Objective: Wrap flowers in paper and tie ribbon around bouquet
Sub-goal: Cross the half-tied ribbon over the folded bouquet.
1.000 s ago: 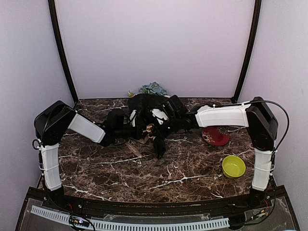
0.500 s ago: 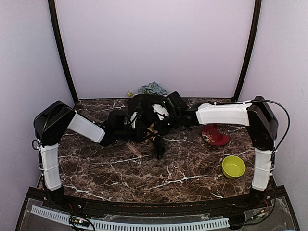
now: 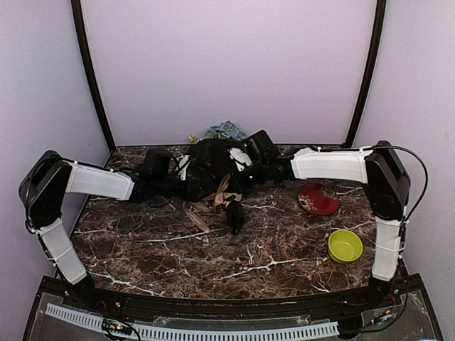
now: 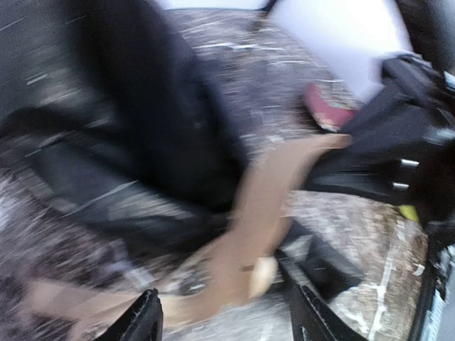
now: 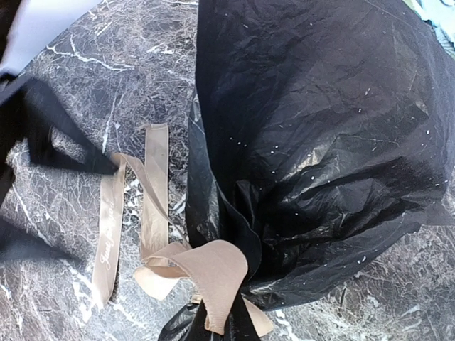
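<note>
Where the two arms meet at the far middle of the table point(image 3: 284, 259), I log the following.

Bouquet point(image 3: 213, 165): it lies on the marble with its wide end toward the back wall and its narrow end toward me.

Paper point(image 5: 320, 128): black and crinkled, gathered into a cone and pinched in at the waist.

Flowers point(image 3: 226, 131): I see only blue and green tops at the far rim.

Ribbon point(image 5: 153, 202): beige, bunched at the waist of the cone. Its loops and two loose tails are spread on the tabletop just beside the paper.

Left gripper point(image 4: 227, 316): released, with the fingers standing wide apart. The ribbon runs across just ahead of them. My wrist view is smeared, so I cannot tell if they touch it.

Right gripper point(image 5: 212, 329): clenched on a fold of the ribbon at the waist.

Red dish point(image 3: 318, 199) and yellow-green bowl point(image 3: 345, 245): both on the right side of the table, well apart from the bouquet.
</note>
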